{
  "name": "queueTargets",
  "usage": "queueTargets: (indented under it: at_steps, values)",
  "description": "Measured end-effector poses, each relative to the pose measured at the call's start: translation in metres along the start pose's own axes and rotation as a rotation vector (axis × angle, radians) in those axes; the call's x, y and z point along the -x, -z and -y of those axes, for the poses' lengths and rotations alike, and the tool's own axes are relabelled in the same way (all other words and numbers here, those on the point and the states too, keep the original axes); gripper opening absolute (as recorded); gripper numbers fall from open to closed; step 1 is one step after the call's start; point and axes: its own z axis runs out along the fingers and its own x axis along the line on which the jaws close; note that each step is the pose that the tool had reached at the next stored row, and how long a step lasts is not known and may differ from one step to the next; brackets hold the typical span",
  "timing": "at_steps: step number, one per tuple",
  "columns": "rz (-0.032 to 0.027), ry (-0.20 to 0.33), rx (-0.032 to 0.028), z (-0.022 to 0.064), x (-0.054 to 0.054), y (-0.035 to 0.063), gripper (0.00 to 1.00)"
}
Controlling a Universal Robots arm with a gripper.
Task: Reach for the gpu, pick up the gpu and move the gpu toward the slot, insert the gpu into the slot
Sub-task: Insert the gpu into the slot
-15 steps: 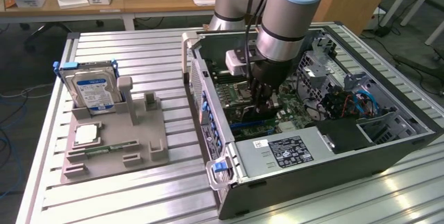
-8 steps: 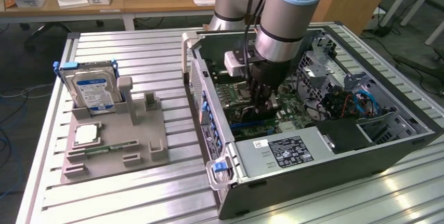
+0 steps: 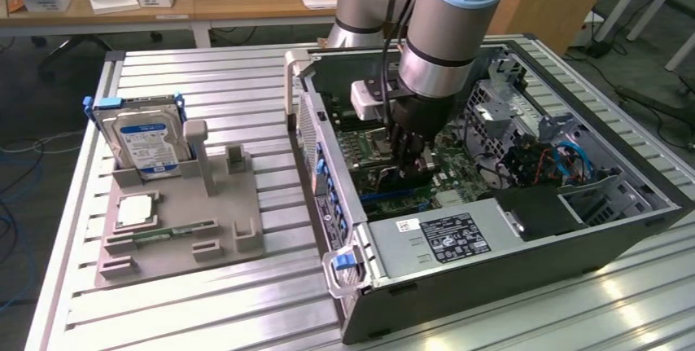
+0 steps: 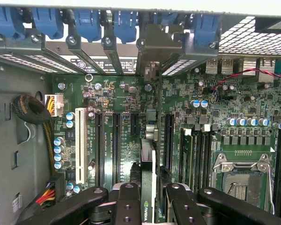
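Note:
My gripper (image 3: 409,165) is lowered into the open computer case (image 3: 510,245), over the green motherboard (image 3: 456,173). In the wrist view the gripper (image 4: 152,199) is shut on the gpu (image 4: 149,161), which I see edge-on as a thin upright card running between the two black fingers (image 4: 129,201). The card's metal bracket (image 4: 151,56) stands at the case's rear openings, among the blue slot clips (image 4: 126,21). The gpu sits along a slot line on the board, with black expansion slots (image 4: 116,147) beside it on one side and another (image 4: 169,140) on the other. How deep it sits I cannot tell.
On the exterior view's left a grey fixture (image 3: 223,229) holds a blue-labelled hard drive (image 3: 145,141), a processor chip (image 3: 137,210) and a slim memory stick (image 3: 172,230). Inside the case are the processor socket (image 4: 239,176), a white slot (image 4: 79,140), cable bundles (image 4: 33,110) and drive cages (image 3: 543,155).

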Motion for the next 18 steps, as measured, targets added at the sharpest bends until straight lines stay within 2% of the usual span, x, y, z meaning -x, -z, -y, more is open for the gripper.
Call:
queueTargets:
  at_steps: [9,18]
  values:
    - [0.0001,0.000,0.0000,0.0046,0.0000,-0.0001,0.25]
    - [0.0000,0.000,-0.0001,0.0045,0.0015,-0.0002,0.25]
